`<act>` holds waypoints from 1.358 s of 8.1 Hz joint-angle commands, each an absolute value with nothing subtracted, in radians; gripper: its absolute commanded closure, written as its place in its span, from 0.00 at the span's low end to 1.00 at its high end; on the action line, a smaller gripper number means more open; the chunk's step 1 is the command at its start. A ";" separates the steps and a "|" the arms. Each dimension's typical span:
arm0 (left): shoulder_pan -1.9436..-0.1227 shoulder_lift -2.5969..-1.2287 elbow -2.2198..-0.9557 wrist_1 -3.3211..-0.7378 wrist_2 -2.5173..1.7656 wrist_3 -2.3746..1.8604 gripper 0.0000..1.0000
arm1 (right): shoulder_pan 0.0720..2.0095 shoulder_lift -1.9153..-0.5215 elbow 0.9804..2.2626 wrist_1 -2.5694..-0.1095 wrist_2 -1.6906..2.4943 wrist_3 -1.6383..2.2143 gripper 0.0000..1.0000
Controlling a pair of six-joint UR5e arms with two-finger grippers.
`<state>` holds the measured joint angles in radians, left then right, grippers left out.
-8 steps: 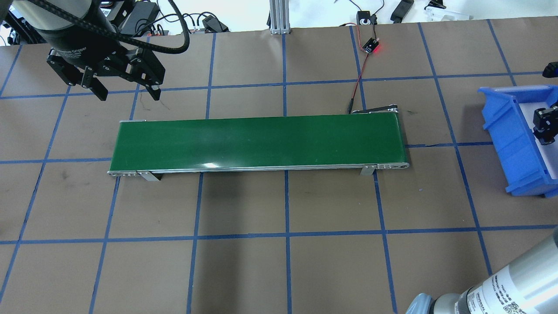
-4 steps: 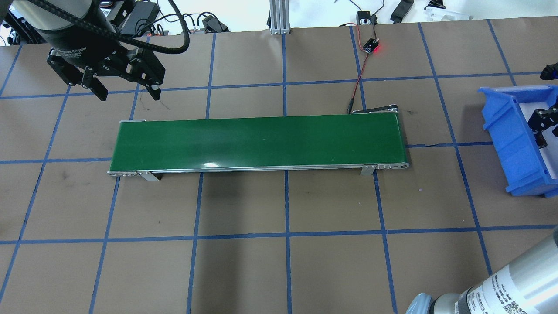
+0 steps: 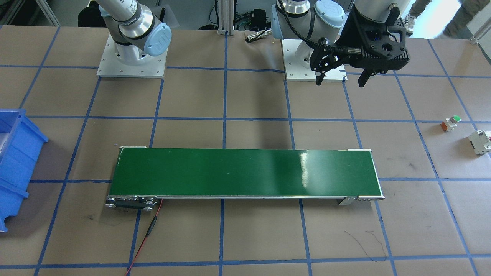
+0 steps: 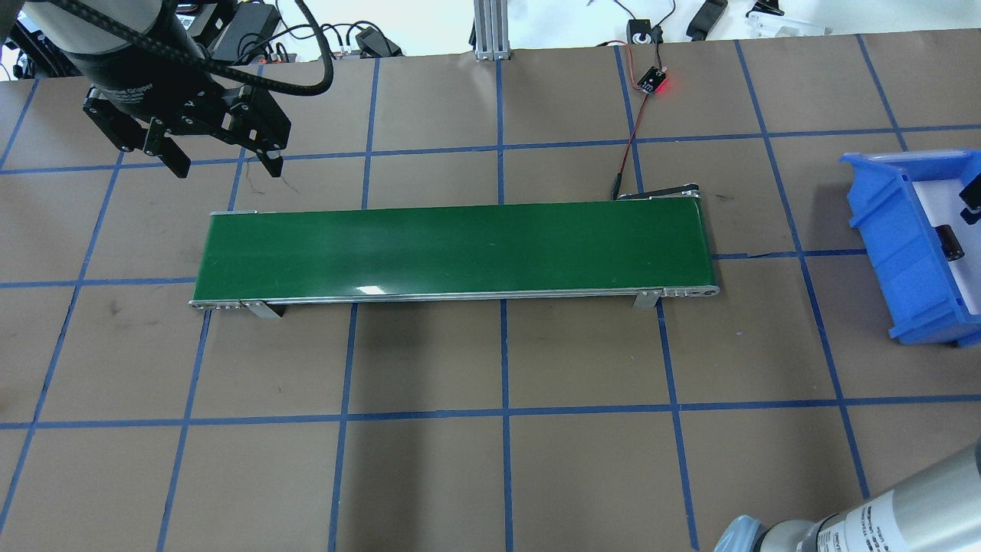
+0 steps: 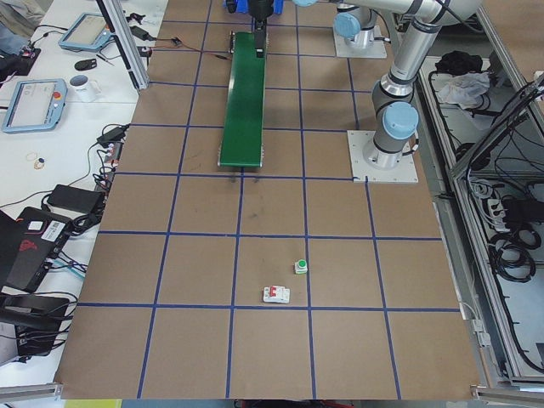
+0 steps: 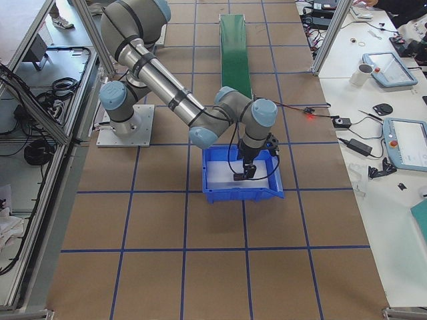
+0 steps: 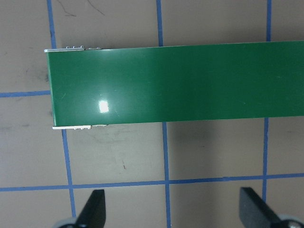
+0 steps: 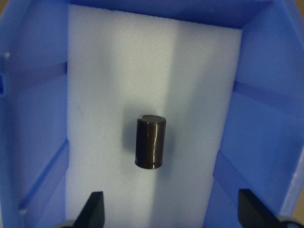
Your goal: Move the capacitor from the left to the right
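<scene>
The capacitor (image 8: 150,142), a small dark cylinder, rests on the white foam inside the blue bin (image 8: 33,118). It also shows in the overhead view (image 4: 953,241), in the bin (image 4: 904,253) at the far right. My right gripper (image 8: 171,211) is open and empty above the capacitor, apart from it; the exterior right view shows it over the bin (image 6: 245,175). My left gripper (image 4: 224,167) is open and empty above the table, just beyond the left end of the green conveyor (image 4: 452,249). It also shows in the front view (image 3: 340,82).
A small part with a green button (image 3: 451,122) and a white breaker block (image 3: 481,142) lie on the table at my far left. A sensor board with a red light (image 4: 653,80) and its wire sit behind the conveyor's right end.
My right gripper has risen straight up. The capacitor now shows lying in the bin. My left gripper has not moved.
</scene>
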<state>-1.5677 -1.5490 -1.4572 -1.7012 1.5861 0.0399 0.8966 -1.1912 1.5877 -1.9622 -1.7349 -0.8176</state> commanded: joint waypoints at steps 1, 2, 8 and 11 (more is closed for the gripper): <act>-1.568 -1.551 -1.457 -1.701 1.586 0.040 0.00 | 0.906 -1.354 1.588 -1.818 -1.726 -0.810 0.00; -1.568 -1.551 -1.457 -1.701 1.586 0.040 0.00 | 0.929 -1.429 1.588 -1.727 -1.715 -0.729 0.00; -1.568 -1.551 -1.457 -1.701 1.586 0.040 0.00 | 1.253 -1.559 1.588 -1.577 -1.601 -0.300 0.00; -1.568 -1.549 -1.457 -1.701 1.586 0.040 0.00 | 1.499 -1.565 1.588 -1.580 -1.571 -0.090 0.00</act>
<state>-1.5677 -1.5503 -1.4573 -1.7012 1.5861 0.0399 1.3506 -1.5602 1.5877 -1.5791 -1.5952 -0.2151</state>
